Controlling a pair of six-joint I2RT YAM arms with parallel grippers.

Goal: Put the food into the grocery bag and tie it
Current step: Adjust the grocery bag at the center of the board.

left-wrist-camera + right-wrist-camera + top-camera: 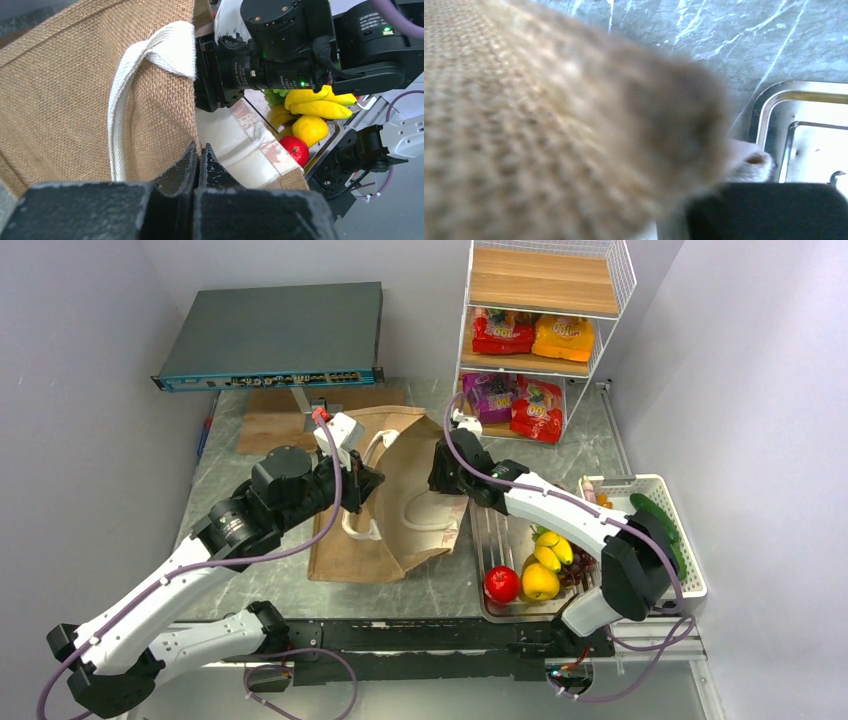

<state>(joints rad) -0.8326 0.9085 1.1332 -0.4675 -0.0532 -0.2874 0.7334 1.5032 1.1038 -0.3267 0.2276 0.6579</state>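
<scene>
The brown grocery bag [395,510] lies in the middle of the table with its mouth toward the tray side. My left gripper [366,485] is shut on its left rim; in the left wrist view the woven edge [165,110] runs down into the closed jaws, beside a white handle [150,55]. My right gripper [447,478] is at the right rim. There blurred bag cloth [549,125] fills much of the right wrist view, and only one dark finger [769,210] shows. Food lies on the metal tray [492,540]: red apple [502,584], yellow fruit [540,582], bananas [553,548], grapes [580,570].
A white basket [692,550] with a green cucumber [660,525] stands at the right edge. A wire shelf [540,280] at the back holds red, orange and purple snack packets [503,333]. A grey equipment box [270,335] and a wooden board [275,420] sit at the back left.
</scene>
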